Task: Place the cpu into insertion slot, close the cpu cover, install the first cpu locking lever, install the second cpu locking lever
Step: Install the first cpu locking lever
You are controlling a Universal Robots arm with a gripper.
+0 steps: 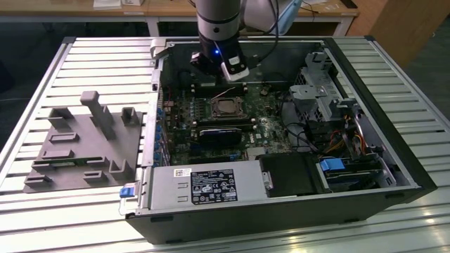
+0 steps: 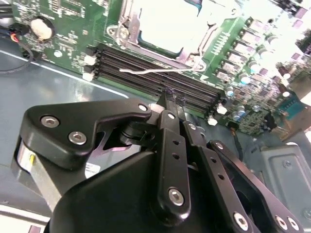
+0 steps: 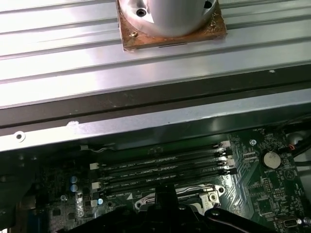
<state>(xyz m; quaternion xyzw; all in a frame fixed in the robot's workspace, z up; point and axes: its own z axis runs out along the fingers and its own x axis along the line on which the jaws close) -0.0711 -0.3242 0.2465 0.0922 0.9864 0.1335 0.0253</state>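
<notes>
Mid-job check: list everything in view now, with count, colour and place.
cpu: one, silver-grey, in the insertion slot
cpu cover: one, silvery, framing the cpu
memory slots: four, black, alongside the insertion slot
locking lever: one seen, silvery wire, beside the memory slots
computer case: one, black, open, on the slatted table
power supply: one, silver, inside the computer case
fixture tray: one, grey, exterior view's left of the computer case
tool: one, black, shut, tips near the locking lever
</notes>
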